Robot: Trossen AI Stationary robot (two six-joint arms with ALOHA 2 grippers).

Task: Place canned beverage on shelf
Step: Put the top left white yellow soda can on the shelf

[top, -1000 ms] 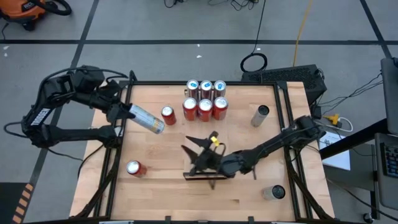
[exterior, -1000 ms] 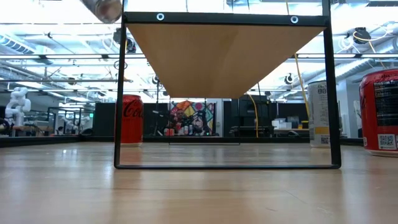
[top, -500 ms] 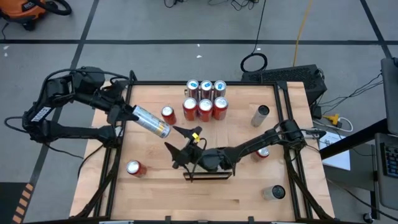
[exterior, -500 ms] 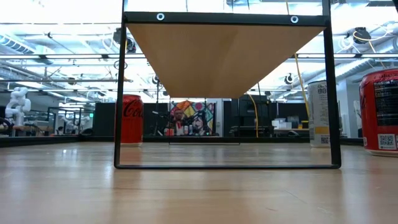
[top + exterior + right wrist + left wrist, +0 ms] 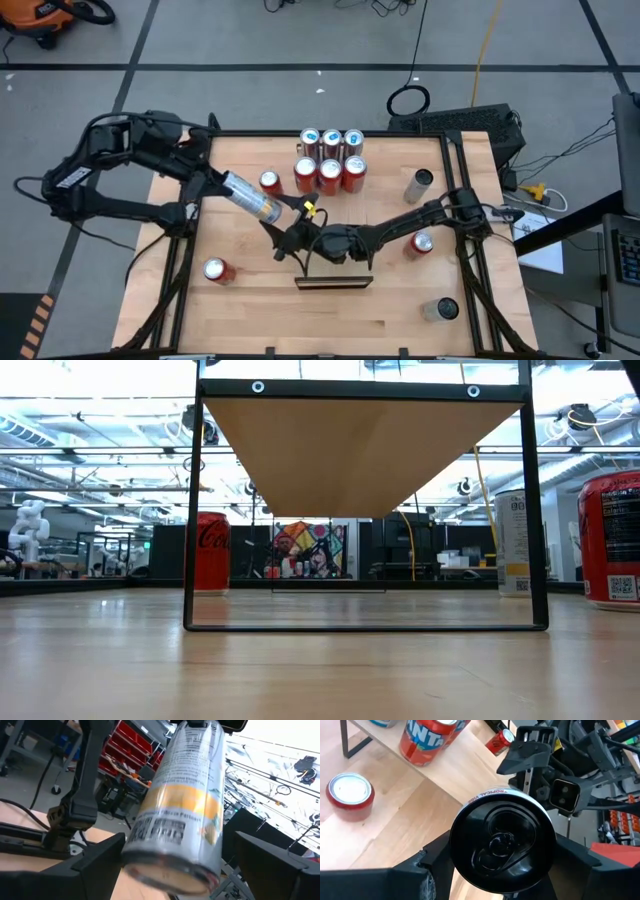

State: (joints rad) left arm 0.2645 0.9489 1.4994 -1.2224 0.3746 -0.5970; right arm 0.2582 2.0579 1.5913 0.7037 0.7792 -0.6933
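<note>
Only partly visible: can (image 5: 250, 196) behind left gripper (image 5: 213, 182).

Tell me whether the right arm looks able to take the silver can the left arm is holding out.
Probably yes. The right end effector is open and close to the silver can; in its wrist view the can's free end sits between its fingers. The left end effector grips the other end, leaving that end clear.
</note>
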